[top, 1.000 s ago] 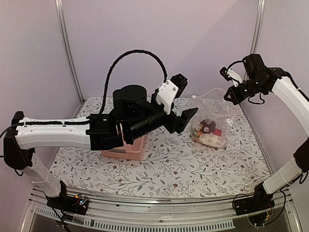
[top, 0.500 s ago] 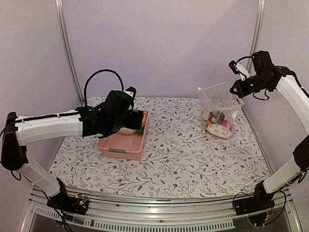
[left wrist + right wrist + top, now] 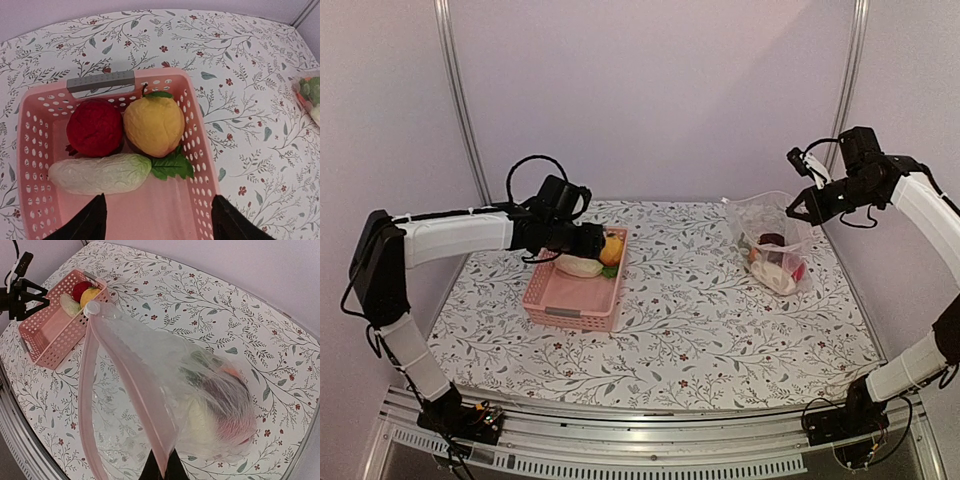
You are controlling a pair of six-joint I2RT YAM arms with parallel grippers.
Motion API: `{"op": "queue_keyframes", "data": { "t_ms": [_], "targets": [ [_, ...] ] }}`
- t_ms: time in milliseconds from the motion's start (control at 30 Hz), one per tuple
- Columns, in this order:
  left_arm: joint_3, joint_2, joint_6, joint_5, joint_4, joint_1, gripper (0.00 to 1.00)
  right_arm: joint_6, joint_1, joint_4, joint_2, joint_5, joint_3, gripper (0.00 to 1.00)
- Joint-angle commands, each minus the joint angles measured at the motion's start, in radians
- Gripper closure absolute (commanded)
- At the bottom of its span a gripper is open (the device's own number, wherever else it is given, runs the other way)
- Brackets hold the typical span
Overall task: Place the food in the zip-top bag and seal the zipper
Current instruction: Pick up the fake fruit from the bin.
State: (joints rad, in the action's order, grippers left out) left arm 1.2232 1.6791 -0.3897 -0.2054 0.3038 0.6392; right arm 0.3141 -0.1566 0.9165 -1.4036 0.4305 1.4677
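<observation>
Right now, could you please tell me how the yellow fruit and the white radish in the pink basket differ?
The yellow fruit is round and plump; the white radish is long and slim. The yellow fruit sits beside the red fruit toward the handle end; the white radish lies on its side across the basket, nearer the left tool. Both rest ungrasped in the pink basket.

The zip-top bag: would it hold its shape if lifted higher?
Probably not: the zip-top bag looks thin and crinkled, pinched at one edge by the right gripper. The food bunched at its far end would likely make it sag and swing.
</observation>
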Motion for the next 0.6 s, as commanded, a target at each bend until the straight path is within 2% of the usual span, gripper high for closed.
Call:
{"op": "queue_keyframes", "data": {
  "t_ms": [0,133,333,567],
  "targets": [
    [0.101,0.108,0.019,0.181,0.015,-0.055,0.29,0.017,0.000,-0.016,0.035,0.051,-0.035,1.00],
    [0.193,0.211,0.020,0.218,0.031,-0.067,0.28,0.022,-0.001,-0.016,0.046,0.054,-0.046,1.00],
    [0.309,0.335,-0.024,0.165,0.090,-0.071,0.26,0.025,-0.001,-0.016,0.055,0.064,-0.058,1.00],
    [0.384,0.407,-0.062,0.119,0.129,-0.079,0.25,0.027,-0.001,-0.017,0.058,0.070,-0.076,1.00]
  ]
}}
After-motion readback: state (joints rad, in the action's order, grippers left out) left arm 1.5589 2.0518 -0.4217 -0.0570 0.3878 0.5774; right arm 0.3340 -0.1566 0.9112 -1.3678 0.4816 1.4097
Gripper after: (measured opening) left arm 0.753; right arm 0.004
